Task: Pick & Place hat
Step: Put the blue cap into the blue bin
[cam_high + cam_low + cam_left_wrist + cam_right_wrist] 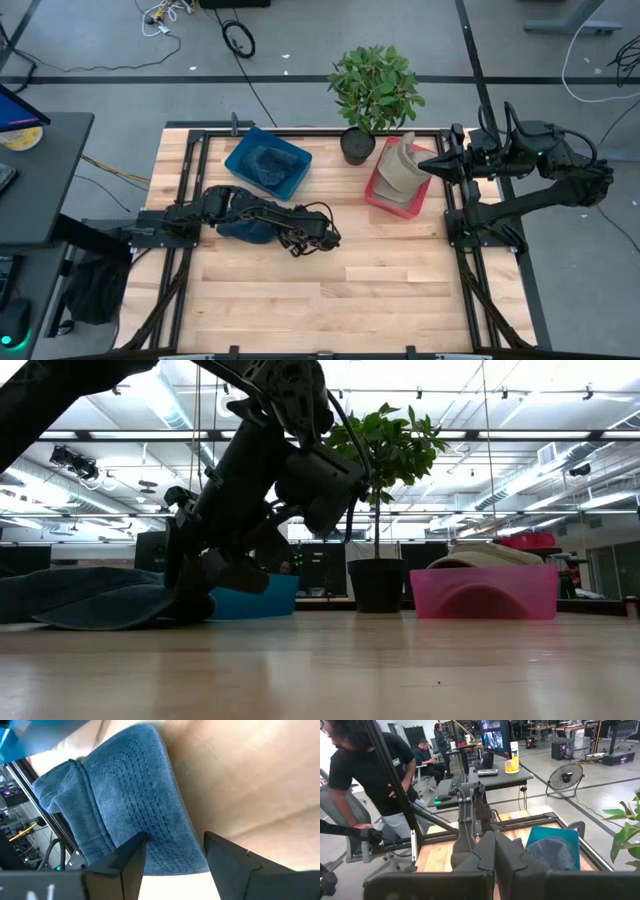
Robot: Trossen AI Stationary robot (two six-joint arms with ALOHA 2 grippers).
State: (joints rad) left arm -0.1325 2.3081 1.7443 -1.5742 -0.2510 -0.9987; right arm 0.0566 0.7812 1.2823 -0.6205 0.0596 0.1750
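— Where is the left claw [172, 851]?
— Low over the worktop [330, 290], fingers apart, right at the blue hat's [127, 805] brim. The hat lies flat near the left edge.
— Any room?
— Yes, bare wood toward the front edge. The arm lies stretched low.
— The right claw [428, 166]?
— Fingers together, by the pink bin [383, 195] at the right edge.

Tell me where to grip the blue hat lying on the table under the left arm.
Take the blue hat by its flat stitched brim, which lies limp on the wooden table. The left gripper is already open facing that brim's edge; I'd push forward and low, one finger sliding beneath it, rather than grab the slumped crown. The right gripper waits by the pink bin.
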